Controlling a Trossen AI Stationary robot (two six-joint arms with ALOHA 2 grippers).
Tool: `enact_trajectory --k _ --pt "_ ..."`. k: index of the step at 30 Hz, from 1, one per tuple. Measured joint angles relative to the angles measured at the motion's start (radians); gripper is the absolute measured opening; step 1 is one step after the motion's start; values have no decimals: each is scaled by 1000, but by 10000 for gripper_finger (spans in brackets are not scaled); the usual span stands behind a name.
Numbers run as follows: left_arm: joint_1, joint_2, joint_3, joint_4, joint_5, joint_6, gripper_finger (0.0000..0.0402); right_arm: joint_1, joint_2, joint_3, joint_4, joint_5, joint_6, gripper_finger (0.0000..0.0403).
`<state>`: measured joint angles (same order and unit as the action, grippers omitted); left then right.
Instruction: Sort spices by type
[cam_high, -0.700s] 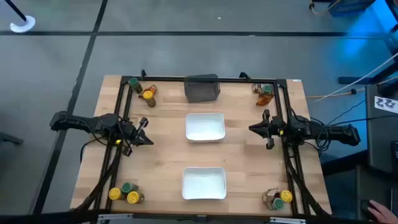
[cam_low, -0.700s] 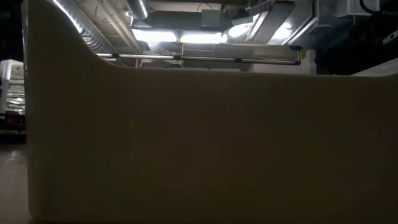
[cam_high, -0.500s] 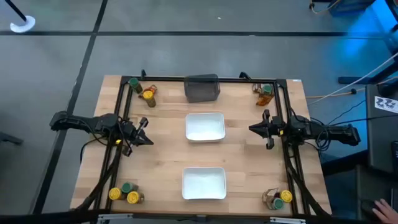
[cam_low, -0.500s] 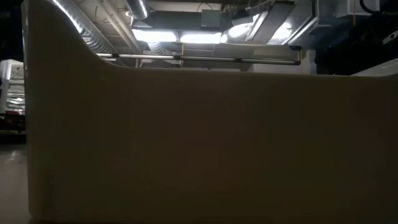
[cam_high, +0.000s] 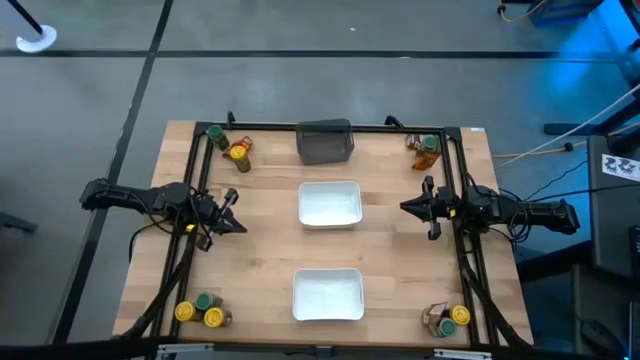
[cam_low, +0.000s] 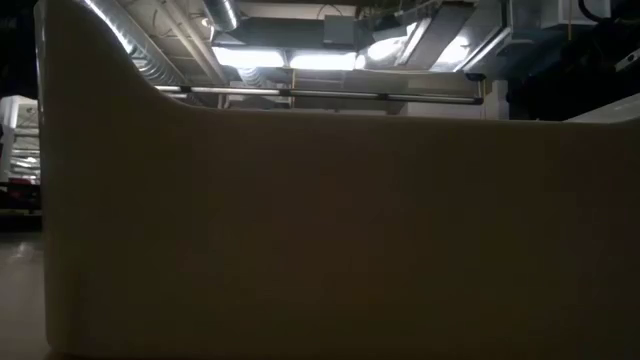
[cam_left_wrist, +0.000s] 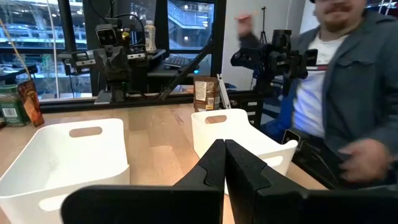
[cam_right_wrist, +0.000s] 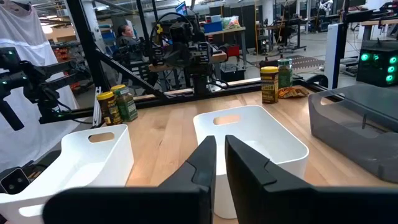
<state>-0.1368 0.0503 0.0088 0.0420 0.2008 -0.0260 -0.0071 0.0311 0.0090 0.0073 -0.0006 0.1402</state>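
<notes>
The spices sit in four small groups, one at each corner of the desk. Far left corner: a green-lid jar (cam_high: 214, 132), a yellow-lid jar (cam_high: 238, 152) and a sachet (cam_high: 243, 163). Far right corner: a green-lid jar (cam_high: 429, 144) with a sachet (cam_high: 426, 158) just beside it. Near left corner: two yellow-lid jars (cam_high: 184, 312) and a green one (cam_high: 202, 301). Near right corner: a yellow-lid jar (cam_high: 460, 316) with a darker jar (cam_high: 443, 326) touching it. None are in the trays yet, so I think the sorting has not begun.

The left tool (cam_high: 232, 210) hangs over the left side of the desk. Its fingers are pressed together and hold nothing. The right tool (cam_high: 409, 207) hangs over the right side. Its fingers are only a thin gap apart and hold nothing.

What could go wrong: the jars stand so close that a tool going for one may knock its neighbour over. The black frame rails run by every group, so an arm could bump a rail. A flat sachet may slip from the fingers.

The desk (cam_high: 260, 250) is pale wood. Two white trays (cam_high: 330, 203) (cam_high: 328, 295) sit along the middle, and a grey bin (cam_high: 325, 142) sits at the far edge. The low view is blocked by the side of a white tray with ceiling lights above. A person (cam_left_wrist: 339, 87) stands in the room past the desk.
</notes>
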Motion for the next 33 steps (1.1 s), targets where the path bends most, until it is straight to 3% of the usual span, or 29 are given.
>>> enact_trajectory --k 17,26,30,33 --pt "0 0 0 0 -4 11 0 0 0 0 0 0 0 37" --pt "32 0 -1 125 -295 138 0 0 0 0 11 0 0 37" --pt "51 0 -1 132 -423 127 0 0 0 0 63 1 0 37" --pt "60 0 -1 133 -438 37 0 0 0 0 124 17 -32 37"
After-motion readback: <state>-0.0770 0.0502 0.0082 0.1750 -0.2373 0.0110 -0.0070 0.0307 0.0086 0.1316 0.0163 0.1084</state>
